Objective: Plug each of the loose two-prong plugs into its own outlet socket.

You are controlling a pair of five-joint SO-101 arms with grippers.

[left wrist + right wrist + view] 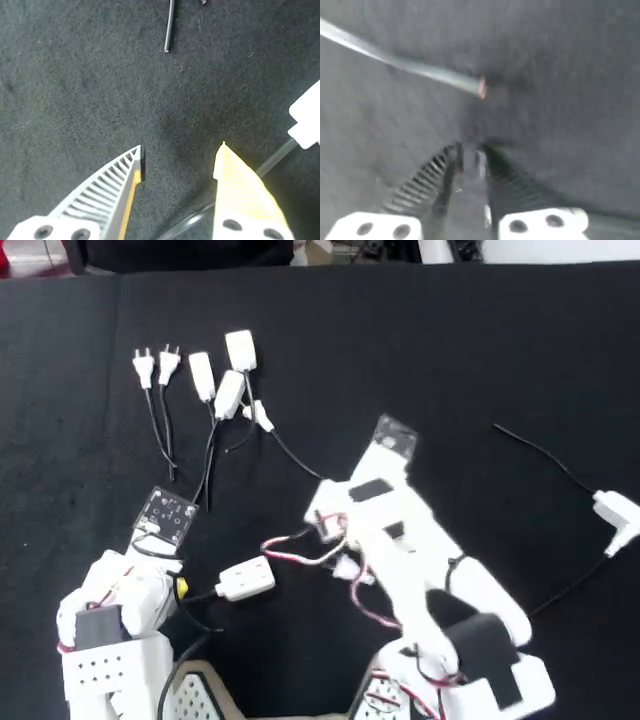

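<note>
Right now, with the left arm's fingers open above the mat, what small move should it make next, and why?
Probably slide the left gripper sideways toward the white cabled block until the block sits between its fingers. They stand open over bare mat, holding nothing, while the block lies just beyond the yellow finger.

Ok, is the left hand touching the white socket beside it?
Apart. The left wrist view shows bare black cloth between the open left hand and the white socket.
</note>
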